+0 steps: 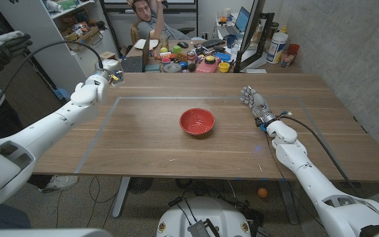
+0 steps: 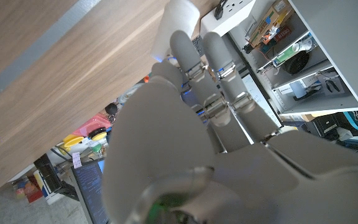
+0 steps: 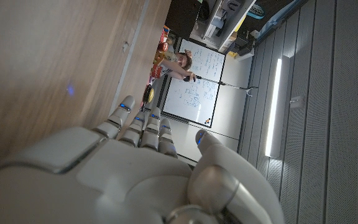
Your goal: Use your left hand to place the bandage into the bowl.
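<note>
while the left hand [image 1: 110, 70] grips a white bandage [image 2: 178, 18], its axis stays unclear.

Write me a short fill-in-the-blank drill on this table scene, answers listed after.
1. The bowl on the table is coloured ____.
2. The bowl holds ____.
3. The ____ hand is raised near the table's far edge.
4. The right hand holds ____.

Answers: red; nothing; left; nothing

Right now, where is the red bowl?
In the head view the red bowl sits mid-table, between the left hand and the right hand, nearer the right.
</note>
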`<state>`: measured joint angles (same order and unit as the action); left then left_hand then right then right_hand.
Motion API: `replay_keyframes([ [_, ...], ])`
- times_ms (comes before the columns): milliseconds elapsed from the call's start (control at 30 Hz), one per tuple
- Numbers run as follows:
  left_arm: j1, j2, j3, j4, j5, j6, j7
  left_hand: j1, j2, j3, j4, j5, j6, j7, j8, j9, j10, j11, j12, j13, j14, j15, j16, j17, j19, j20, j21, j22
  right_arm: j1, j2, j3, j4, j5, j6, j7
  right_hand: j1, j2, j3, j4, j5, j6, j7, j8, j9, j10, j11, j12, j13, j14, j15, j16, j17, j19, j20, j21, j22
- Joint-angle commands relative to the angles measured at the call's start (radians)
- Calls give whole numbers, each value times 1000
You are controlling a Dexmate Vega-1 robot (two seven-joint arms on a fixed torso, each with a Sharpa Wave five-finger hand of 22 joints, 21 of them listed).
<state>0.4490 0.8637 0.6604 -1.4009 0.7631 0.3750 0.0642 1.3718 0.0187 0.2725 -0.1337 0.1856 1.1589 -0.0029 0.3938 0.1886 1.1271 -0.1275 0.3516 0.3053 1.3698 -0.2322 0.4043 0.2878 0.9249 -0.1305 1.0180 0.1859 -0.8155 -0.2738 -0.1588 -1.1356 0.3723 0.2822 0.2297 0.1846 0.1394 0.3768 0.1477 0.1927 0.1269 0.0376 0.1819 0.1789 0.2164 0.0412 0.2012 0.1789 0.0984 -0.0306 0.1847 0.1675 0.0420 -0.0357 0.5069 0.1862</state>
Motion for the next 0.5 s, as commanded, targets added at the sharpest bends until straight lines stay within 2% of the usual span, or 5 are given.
replay_keyframes([
  [33,42,36,-72,-104,-15,-8,37,0,5,6,3,6,16,9,-3,2,10,-1,7,82,6,-2,5,5,4,-53,10,1,-17,-10,-5,-24,-6,0,-9,-6,24,7,-3,5,6,1,7,4,6,-2,7,3,6,2,-2,4,12,-20,-4,1],
  [500,75,42,-128,-154,-59,-60,47,0,2,4,4,6,21,8,-10,2,11,-3,9,100,8,-2,9,13,2,-51,17,-1,-49,-31,0,-67,-2,7,-16,-6,26,7,-6,5,6,1,7,4,6,-4,7,3,5,0,-3,4,11,-22,-7,1],
])
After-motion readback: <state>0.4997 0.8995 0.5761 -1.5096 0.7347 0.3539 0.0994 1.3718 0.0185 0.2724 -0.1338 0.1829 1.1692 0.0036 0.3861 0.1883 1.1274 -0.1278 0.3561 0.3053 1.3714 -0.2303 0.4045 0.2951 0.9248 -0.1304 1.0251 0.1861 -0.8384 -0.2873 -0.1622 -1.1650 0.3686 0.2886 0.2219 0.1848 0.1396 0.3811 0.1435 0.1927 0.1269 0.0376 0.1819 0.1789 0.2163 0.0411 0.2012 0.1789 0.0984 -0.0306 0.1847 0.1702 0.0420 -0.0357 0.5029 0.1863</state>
